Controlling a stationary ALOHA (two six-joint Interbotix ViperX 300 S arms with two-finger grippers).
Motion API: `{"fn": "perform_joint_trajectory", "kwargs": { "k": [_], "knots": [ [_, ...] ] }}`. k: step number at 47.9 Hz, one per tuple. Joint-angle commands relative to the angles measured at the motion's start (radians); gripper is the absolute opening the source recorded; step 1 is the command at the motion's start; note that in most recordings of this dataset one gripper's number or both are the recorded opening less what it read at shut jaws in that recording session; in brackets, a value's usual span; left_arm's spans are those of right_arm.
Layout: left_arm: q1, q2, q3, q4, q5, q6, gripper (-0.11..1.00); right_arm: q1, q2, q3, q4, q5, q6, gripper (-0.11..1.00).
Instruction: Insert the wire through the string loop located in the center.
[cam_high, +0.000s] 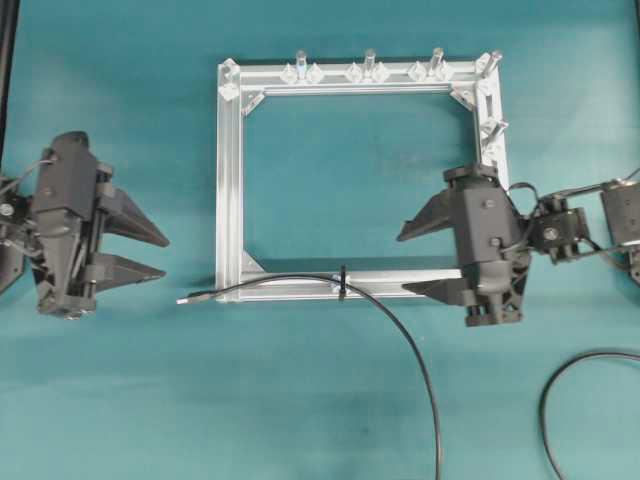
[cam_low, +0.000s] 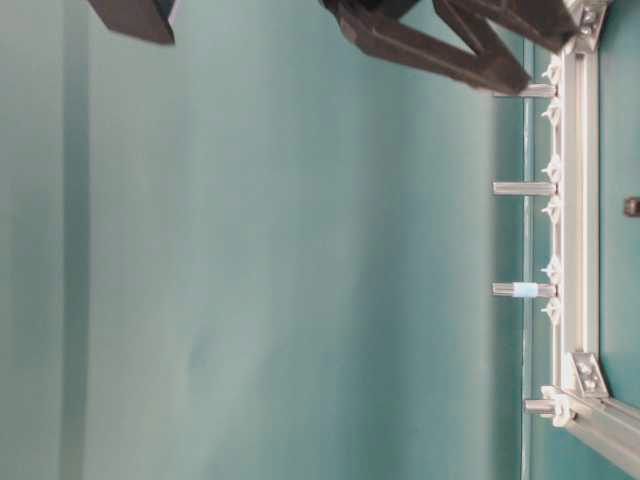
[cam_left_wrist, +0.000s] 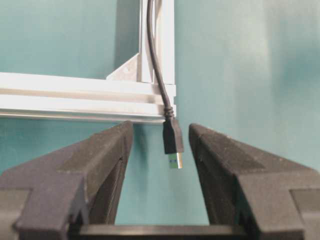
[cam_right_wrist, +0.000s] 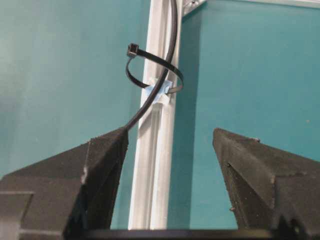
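The wire (cam_high: 330, 281) passes through the string loop (cam_high: 343, 282) on the frame (cam_high: 229, 180). Left gripper (cam_high: 150, 255) and right gripper (cam_high: 425, 260) both spread, grasping nothing.

No legible text or markings anywhere.

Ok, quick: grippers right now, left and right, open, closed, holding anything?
Left gripper: open, holding nothing; the wire plug lies beyond its fingers, ungripped.
Right gripper: open, empty.

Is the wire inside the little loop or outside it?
Inside: the wire passes through the string loop, its plug beyond the frame.
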Motion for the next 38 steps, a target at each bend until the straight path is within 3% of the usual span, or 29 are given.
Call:
{"fn": "perform_joint_trajectory", "kwargs": {
  "k": [1, 23, 38],
  "knots": [
    [0.008, -0.028, -0.006, 0.005, -0.009, 0.012, 0.51, 0.000, -0.041, 0.011, -0.002, -0.040, -0.002, 0.71],
    [0.012, -0.086, 0.014, 0.005, -0.020, 0.026, 0.50, -0.003, -0.181, 0.232, -0.002, -0.290, 0.000, 0.71],
    [0.012, -0.078, 0.012, 0.003, -0.071, 0.026, 0.50, -0.012, -0.179, 0.244, -0.002, -0.313, -0.002, 0.70]
  ]
}}
